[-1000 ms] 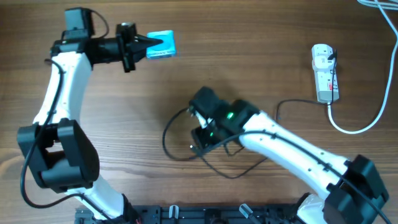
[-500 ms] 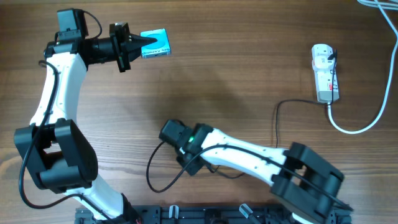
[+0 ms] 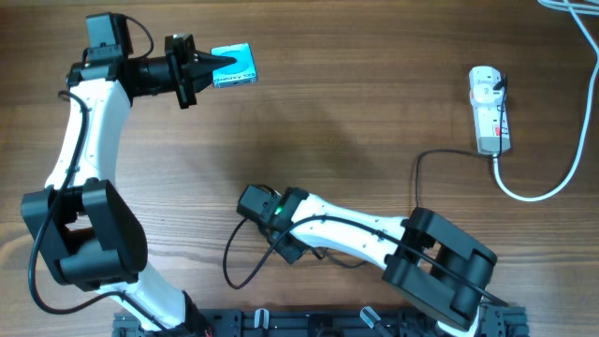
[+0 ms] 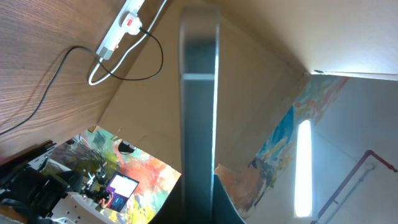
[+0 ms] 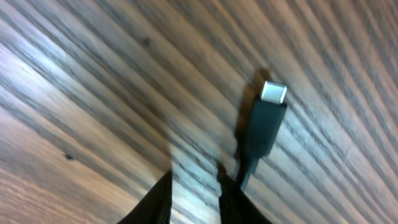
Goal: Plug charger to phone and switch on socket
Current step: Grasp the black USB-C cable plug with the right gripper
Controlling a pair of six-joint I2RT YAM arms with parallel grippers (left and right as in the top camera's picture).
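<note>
Now the left gripper [image 3: 223,64] squeezes the phone [image 3: 239,67] for plugging; the right gripper [image 5: 196,183] is at the charger [image 5: 264,124], hold unclear.

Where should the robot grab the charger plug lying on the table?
Grip the charger plug on its dark body, just behind the metal tip, coming down from above and squeezing its long sides. It lies flat on the table, and the tip must stay bare for the phone.
</note>
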